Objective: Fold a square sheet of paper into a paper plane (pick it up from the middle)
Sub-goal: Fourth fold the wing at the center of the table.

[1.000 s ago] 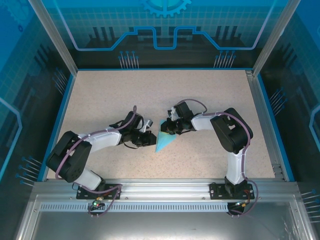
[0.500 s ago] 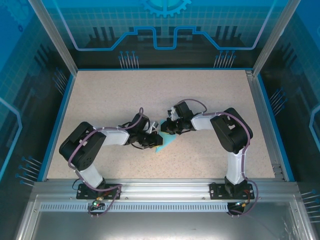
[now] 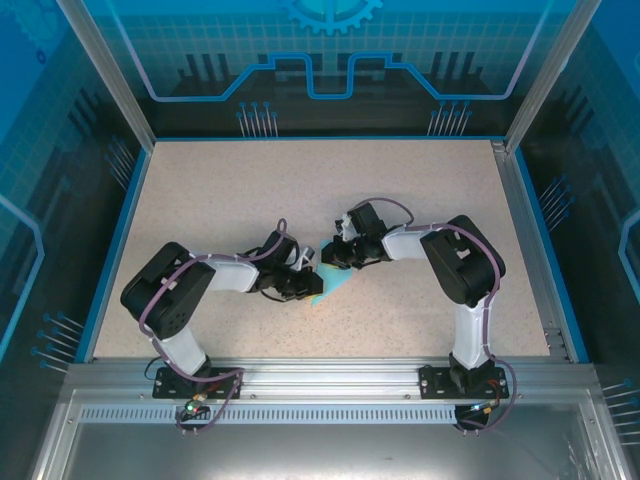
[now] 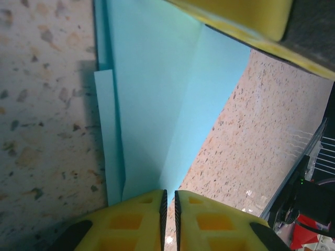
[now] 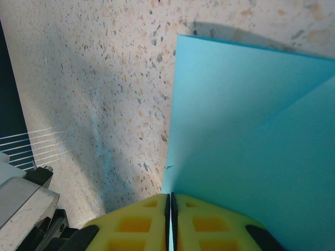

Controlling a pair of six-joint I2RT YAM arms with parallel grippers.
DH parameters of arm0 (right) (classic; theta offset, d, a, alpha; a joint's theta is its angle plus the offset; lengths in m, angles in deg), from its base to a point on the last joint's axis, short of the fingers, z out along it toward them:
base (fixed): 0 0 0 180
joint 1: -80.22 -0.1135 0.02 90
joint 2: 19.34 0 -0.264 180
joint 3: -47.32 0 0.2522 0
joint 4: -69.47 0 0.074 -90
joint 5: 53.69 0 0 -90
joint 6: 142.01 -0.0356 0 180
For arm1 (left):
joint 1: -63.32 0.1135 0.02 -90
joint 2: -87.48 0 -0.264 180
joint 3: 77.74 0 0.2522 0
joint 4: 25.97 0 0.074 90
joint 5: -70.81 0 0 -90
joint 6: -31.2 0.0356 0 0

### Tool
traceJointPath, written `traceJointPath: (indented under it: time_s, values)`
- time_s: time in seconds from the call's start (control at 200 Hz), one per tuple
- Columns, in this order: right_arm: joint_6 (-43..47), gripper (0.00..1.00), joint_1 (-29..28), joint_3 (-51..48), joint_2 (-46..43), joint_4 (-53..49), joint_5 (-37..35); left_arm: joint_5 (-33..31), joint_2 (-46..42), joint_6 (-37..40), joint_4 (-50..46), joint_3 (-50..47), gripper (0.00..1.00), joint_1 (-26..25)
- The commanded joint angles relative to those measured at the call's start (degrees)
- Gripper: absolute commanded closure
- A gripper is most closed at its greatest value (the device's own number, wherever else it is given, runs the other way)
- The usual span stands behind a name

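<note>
Paper: light blue, partly folded into a tapered shape, sitting mid-desk, slightly toward the near edge. It lies between the two end effectors and both press down on it.

Left wrist view: paper shows stacked layers, with one long crease running lengthwise and a narrow flap edge sticking out on one side. The narrow end runs straight into the left end effector, whose yellow pads are close together on top of it with only a hairline gap. The right end effector's yellow pad sits over the far end of the paper.

Right wrist view: right end effector has its pads closed tight, pressing down on the paper near its edge. One diagonal fold line is visible, and the far edge casts a shadow on the desk.

Top view: left end effector comes in from the left and right end effector from the right, tips close together over the paper. Desk is speckled beige. Can't tell whether the paper is lifted or flat.
</note>
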Motion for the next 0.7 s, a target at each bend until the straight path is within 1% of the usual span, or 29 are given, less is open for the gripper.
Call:
traceJointPath:
  time_s: [0.0,0.1,0.305,0.455,0.695]
  values:
    - [1.8,0.87,0.8,-1.3,3.9,-6.6,-4.9,-2.1,-0.4,2.7,-5.6,-2.1,0.84,-0.1]
    - [1.9,0.87,0.8,-1.3,3.8,-6.8,-5.0,-3.6,-1.6,3.6,-7.5,-2.5,0.84,-0.1]
    - [1.9,0.87,0.8,-1.3,3.8,-7.0,-5.2,-4.7,-4.7,3.6,-9.1,-3.3,0.84,-0.1]
    - [1.9,0.87,0.8,-1.5,3.7,-7.1,-5.4,-4.1,-7.3,4.2,-9.9,-3.8,0.84,-0.1]
    - [1.8,0.87,0.8,-1.3,3.8,-7.2,-5.2,-5.5,-13.6,4.3,-11.7,-2.9,0.84,-0.1]
